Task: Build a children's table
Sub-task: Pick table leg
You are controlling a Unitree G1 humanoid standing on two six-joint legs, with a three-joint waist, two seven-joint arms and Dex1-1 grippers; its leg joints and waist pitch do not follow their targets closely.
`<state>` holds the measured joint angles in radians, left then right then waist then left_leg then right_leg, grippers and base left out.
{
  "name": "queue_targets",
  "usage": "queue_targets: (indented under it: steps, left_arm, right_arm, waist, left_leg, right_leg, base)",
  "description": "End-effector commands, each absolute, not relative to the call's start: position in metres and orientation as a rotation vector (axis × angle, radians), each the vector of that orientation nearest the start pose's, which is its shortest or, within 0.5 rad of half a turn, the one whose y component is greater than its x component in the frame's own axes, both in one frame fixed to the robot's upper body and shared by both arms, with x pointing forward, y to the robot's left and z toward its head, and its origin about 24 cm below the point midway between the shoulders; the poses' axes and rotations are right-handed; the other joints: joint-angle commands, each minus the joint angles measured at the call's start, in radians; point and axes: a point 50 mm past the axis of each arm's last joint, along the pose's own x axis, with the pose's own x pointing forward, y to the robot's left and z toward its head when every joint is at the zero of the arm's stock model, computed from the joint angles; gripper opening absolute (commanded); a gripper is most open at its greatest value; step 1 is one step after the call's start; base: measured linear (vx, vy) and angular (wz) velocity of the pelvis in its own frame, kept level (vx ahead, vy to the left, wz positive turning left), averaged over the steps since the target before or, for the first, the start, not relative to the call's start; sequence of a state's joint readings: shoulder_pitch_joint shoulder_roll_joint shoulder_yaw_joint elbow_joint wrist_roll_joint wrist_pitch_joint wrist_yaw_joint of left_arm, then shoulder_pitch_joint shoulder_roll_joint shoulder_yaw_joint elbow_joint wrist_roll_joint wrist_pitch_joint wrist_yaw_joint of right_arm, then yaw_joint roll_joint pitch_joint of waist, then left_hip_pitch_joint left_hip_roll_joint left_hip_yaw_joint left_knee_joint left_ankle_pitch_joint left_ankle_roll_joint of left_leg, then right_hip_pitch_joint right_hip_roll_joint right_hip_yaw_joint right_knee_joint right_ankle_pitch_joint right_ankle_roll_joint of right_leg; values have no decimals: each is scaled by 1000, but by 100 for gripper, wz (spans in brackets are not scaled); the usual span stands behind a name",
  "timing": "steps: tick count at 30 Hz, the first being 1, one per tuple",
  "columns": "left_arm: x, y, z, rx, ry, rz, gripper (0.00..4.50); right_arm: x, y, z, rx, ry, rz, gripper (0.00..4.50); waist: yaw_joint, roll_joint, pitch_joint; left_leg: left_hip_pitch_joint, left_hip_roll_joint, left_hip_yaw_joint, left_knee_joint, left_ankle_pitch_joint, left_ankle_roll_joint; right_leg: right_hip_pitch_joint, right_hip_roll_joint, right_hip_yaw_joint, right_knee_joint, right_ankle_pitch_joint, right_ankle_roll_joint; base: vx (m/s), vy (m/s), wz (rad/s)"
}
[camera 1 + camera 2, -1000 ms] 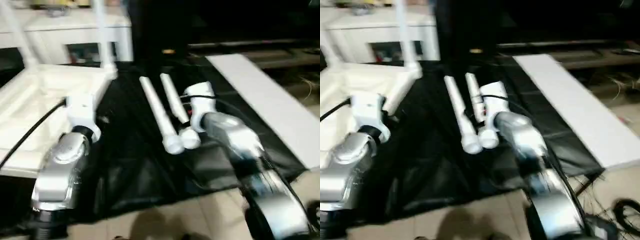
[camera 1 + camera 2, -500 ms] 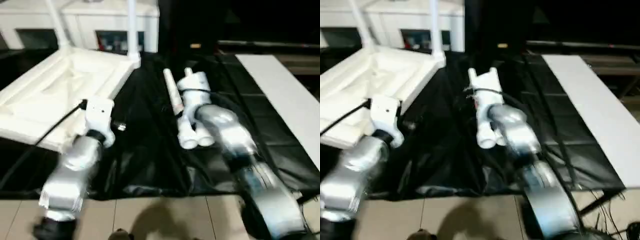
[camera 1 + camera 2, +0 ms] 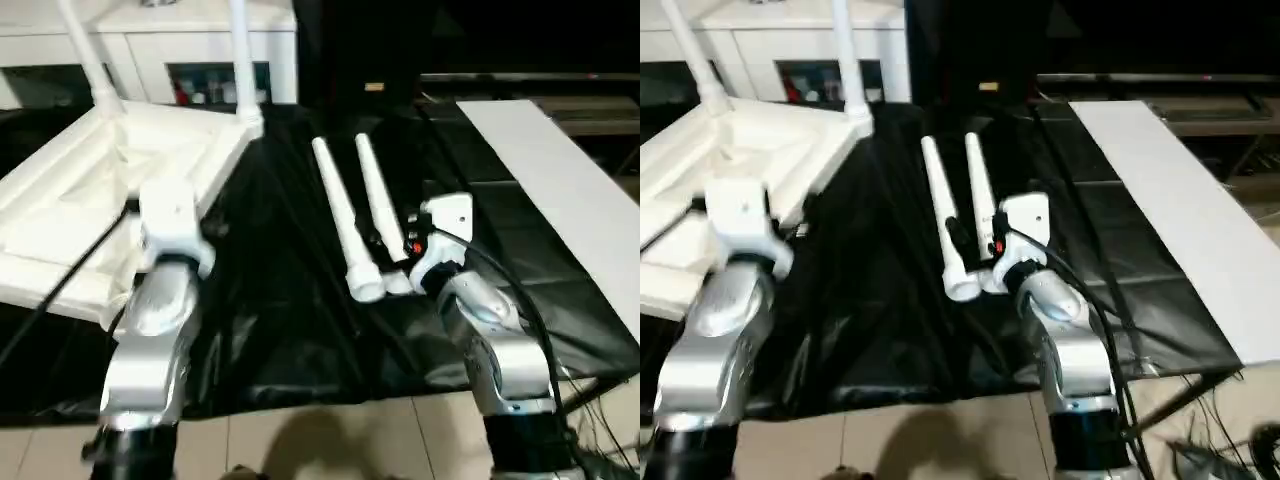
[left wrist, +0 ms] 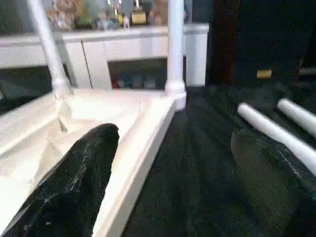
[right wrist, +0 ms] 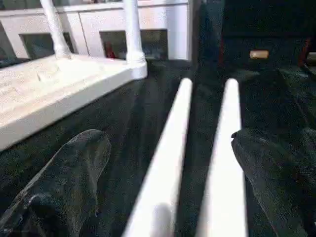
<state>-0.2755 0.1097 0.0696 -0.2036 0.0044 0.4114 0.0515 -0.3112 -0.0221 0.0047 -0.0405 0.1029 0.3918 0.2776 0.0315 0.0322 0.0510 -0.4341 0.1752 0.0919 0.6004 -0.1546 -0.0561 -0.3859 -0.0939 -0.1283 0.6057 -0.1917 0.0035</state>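
Tabletop: white plastic rectangular tabletop [image 3: 80, 200], ribbed underside up, on your left atop the black sheet [image 3: 290, 330]; two legs already seated upright.
Loose legs: two long tapered white tube legs [image 3: 340, 215], side by side between your arms.
Handling: likely light, stiff, slippery; grip mid-shaft.
Right gripper [image 5: 168, 197]: fingers released, straddling both legs.
Left gripper [image 4: 168, 182]: fingers released, empty.
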Motion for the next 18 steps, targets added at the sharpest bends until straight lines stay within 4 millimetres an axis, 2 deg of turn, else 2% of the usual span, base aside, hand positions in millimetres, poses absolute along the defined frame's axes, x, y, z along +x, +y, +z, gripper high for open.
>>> queue_targets:
  steps: [1,2,3,4,5,6,7,8,9,10,11,12,13,14,15,16,17,18]
  left_arm:
    - [294,171,122,107,-54,93,413]
    - [293,171,121,107,-51,94,413]
    - [293,172,120,107,-46,96,413]
    - [292,172,120,106,-46,97,413]
    - [292,173,120,107,-45,97,413]
    - [292,173,119,108,-45,98,413]
    - [291,174,120,107,-48,97,413]
    - [291,175,120,109,-48,96,413]
    - [291,175,119,113,-45,95,413]
    - [291,177,118,114,-39,94,413]
    - [291,177,118,112,-37,93,413]
    - [291,178,116,111,-25,84,413]
    - [291,177,113,117,-7,60,413]
    - [291,176,111,124,0,40,413]
    - [291,174,109,143,12,1,413]
    - [291,173,108,157,21,-21,413]
    - [291,173,107,167,29,-40,413]
    - [292,173,106,173,40,-62,413]
  right_arm:
    - [302,-111,102,65,43,398,450]
    - [302,-109,103,63,45,407,450]
    - [301,-108,103,60,48,411,450]
    - [301,-107,104,56,49,414,450]
    - [301,-106,104,48,49,430,450]
    - [300,-105,104,43,48,439,450]
    - [299,-104,104,35,53,452,450]
    - [299,-103,103,28,59,452,450]
    - [300,-104,103,20,70,442,450]
    - [303,-105,102,-12,84,421,450]
    - [304,-105,102,-25,87,417,450]
    - [306,-106,101,-56,105,409,450]
    - [310,-107,100,-56,136,411,450]
    - [312,-108,100,-39,155,417,450]
    - [318,-110,100,-17,186,410,450]
    - [323,-112,100,-14,211,398,450]
    - [328,-113,100,-26,220,392,450]
    - [334,-114,101,-44,231,382,450]
  waist:
    - [8,15,-59]
    - [4,17,-55]
    - [8,21,-45]
    - [6,26,-41]
    - [6,27,-35]
    - [7,22,-30]
    - [-10,30,-36]
    - [-8,20,-27]
    - [-11,27,-17]
    - [-12,29,-21]
    - [-11,30,-26]
    - [-8,29,-35]
    - [-3,24,-55]
    - [1,23,-61]
    - [-1,20,-78]
    - [1,19,-97]
    - [1,18,-104]
    - [5,18,-110]
  left_leg:
    - [2,2,-27,-81,-313,156]
    - [-7,0,-32,-82,-355,139]
    - [6,1,-37,-91,-499,74]
    - [5,-3,-41,-92,-593,29]
    - [6,-5,-41,-94,-638,12]
    - [19,-7,-38,-86,-689,-7]
    - [109,29,-19,-62,-709,-34]
    - [144,38,-23,-54,-758,-46]
    - [128,46,-25,-88,-804,-72]
    - [129,50,-23,-107,-822,-83]
    - [119,49,-27,-110,-788,-83]
    - [91,41,-16,-110,-670,-71]
    - [62,36,-4,-103,-462,-39]
    - [56,35,1,-94,-334,-23]
    - [54,30,5,-68,-109,3]
    - [49,17,4,-40,191,33]
    - [54,12,3,-26,311,47]
    - [57,4,7,-6,461,69]
  right_leg:
    - [82,-67,1,-74,-198,-203]
    - [93,-72,-4,-76,-266,-190]
    - [96,-75,-13,-93,-439,-157]
    - [109,-79,-16,-100,-546,-129]
    - [111,-80,-21,-105,-603,-114]
    - [113,-83,-19,-116,-694,-99]
    - [58,-64,15,-128,-696,-99]
    - [34,-58,11,-137,-664,-109]
    - [59,-31,17,-118,-596,-95]
    - [73,-28,30,-107,-515,-90]
    - [80,-31,41,-102,-469,-94]
    - [100,-41,60,-98,-380,-106]
    - [126,-49,72,-88,-232,-121]
    - [123,-52,77,-77,-117,-129]
    - [119,-49,78,-48,122,-144]
    - [118,-35,73,-12,401,-147]
    - [108,-25,72,2,502,-149]
    - [93,-17,73,19,622,-150]
  base:
    - [8,0,47]
    - [10,-4,48]
    - [10,-4,48]
    - [17,-4,51]
    - [36,-10,55]
    - [36,-10,55]
    - [38,-15,53]
    - [27,-7,23]
    - [27,-7,23]
    - [53,19,-6]
    - [74,35,-13]
    - [74,35,-13]
    - [93,29,-12]
    - [88,19,-9]
    - [88,19,-9]
    - [62,15,-10]
    - [0,0,0]
    - [0,0,0]
